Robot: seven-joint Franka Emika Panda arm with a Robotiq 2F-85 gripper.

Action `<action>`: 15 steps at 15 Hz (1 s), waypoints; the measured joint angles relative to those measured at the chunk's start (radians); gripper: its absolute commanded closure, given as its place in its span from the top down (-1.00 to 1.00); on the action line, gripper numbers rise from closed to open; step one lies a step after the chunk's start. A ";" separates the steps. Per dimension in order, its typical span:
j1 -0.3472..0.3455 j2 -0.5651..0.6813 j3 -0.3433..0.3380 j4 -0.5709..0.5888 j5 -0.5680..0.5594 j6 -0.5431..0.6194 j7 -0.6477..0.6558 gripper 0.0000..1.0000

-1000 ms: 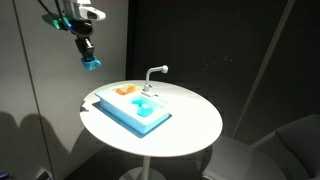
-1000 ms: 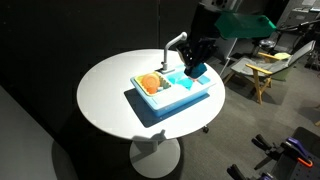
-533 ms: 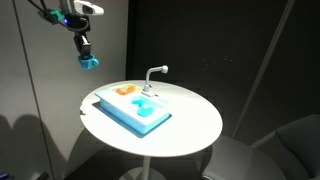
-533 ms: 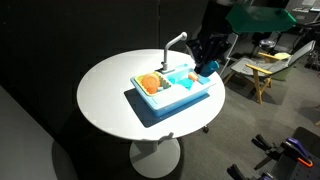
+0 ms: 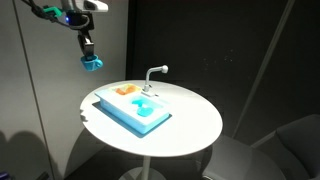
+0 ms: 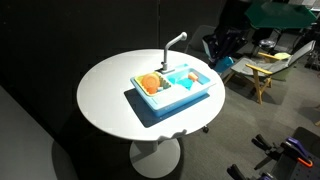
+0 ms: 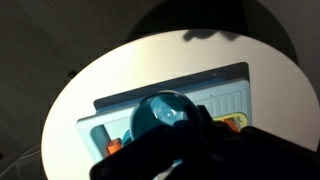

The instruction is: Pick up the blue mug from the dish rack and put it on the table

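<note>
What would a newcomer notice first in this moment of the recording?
The bright blue mug, pinched in the shut tool, hangs high in the air, well above the table. Next comes the light blue sink unit near the middle of that round white table, with an orange item at one end and a white faucet rising from its edge.

table (image 5: pixel 190 125): round, white | on it: light blue sink unit (image 5: pixel 135 112)
</note>
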 measured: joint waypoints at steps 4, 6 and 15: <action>-0.031 -0.028 -0.017 -0.035 0.006 0.010 0.000 -0.97; -0.041 -0.035 -0.026 -0.058 0.010 0.031 0.000 -0.97; -0.047 -0.016 -0.032 -0.188 0.015 0.264 -0.043 -0.97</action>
